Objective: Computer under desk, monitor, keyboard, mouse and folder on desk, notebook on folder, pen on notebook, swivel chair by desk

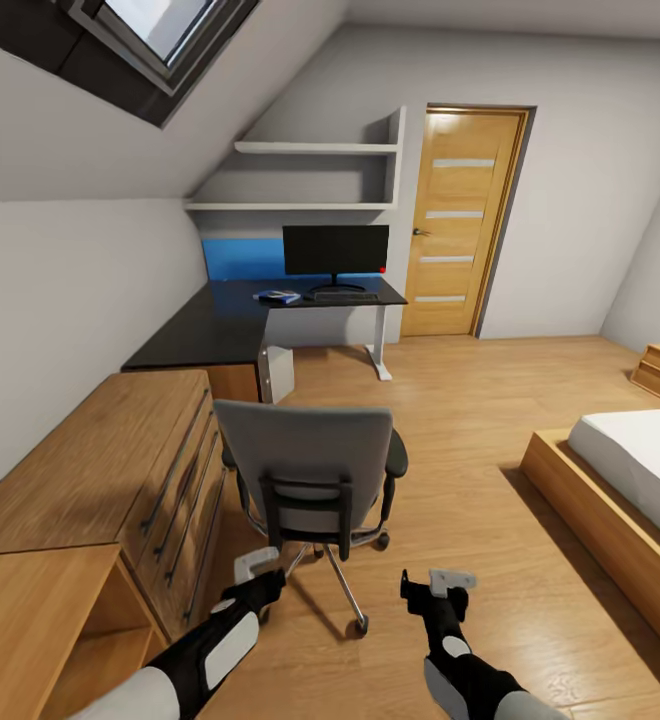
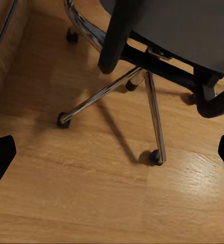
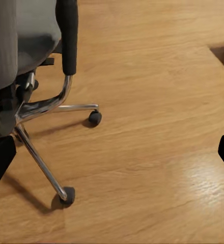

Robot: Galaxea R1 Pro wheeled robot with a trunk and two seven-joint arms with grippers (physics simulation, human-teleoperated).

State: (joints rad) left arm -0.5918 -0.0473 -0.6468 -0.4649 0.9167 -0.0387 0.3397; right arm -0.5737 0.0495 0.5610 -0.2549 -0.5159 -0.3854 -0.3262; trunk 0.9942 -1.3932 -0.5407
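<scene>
The swivel chair [image 1: 310, 480] is parked mid-floor with its back to the robot, well apart from the desk [image 1: 240, 320], and it'll probably roll easily on the casters but spin or veer if shoved off-centre, so it's best pushed at the stiff grey backrest or grabbed by a black armrest. Both claws are held low just behind it, left gripper [image 1: 255, 566] and right gripper [image 1: 440, 580], jaws spread and nothing held. The monitor [image 1: 335, 250] is already up on the desk
</scene>
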